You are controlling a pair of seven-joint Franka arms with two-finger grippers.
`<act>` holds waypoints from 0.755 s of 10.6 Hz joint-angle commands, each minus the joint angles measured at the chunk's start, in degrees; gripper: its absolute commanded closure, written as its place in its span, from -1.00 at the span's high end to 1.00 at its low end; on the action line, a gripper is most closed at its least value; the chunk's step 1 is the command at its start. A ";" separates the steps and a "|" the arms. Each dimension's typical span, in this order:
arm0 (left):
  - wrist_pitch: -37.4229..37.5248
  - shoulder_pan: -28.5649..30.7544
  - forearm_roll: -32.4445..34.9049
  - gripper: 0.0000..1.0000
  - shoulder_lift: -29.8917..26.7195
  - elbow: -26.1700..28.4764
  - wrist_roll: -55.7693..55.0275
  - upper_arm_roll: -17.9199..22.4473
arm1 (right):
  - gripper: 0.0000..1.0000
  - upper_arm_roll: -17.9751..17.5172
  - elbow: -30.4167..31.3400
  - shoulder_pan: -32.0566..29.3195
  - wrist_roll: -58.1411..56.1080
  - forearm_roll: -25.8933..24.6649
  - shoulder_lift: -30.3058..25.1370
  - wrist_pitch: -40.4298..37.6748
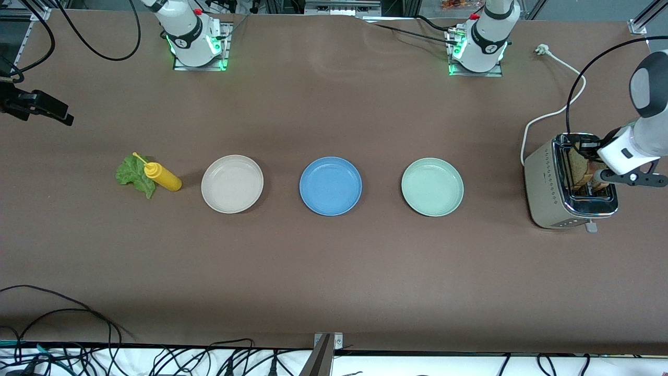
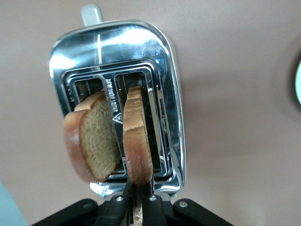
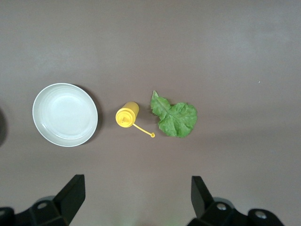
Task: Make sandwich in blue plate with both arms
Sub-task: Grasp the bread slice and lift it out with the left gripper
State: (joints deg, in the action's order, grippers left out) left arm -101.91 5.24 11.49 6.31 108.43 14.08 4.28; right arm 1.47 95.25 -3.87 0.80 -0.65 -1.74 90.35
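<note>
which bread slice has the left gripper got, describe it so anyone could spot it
Find the chrome toaster at the left arm's end of the table, beside the mint-green plate. Two brown bread slices stand in its slots. The gripped slice is the upright one pinched by the left gripper; the other slice leans untouched.

We see the left pincer (image 2: 134,207) cut by the frame's bottom edge; toaster (image 1: 569,183) slots hide the bread slices' (image 2: 96,141) lower halves.
</note>
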 commanded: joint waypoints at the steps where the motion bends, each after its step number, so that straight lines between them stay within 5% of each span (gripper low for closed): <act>1: 6.53 -0.59 -1.90 -1.00 -2.44 -3.83 1.39 -0.41 | 1.00 -0.41 -1.38 -0.35 0.08 -0.06 0.24 -1.22; 5: 11.82 -2.51 -3.84 -1.00 -2.80 -8.49 1.21 -1.12 | 1.00 -0.41 -1.38 -0.35 -0.09 -0.14 0.25 -1.22; 8: 11.74 -4.18 -11.47 -1.00 -2.10 -8.50 0.51 -1.56 | 1.00 -0.50 -1.38 -0.35 0.43 -0.14 0.24 -1.22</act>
State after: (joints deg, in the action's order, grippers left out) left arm -91.13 2.62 4.50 3.90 100.58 14.21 2.70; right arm 1.46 95.22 -3.86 0.80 -0.65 -1.74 90.34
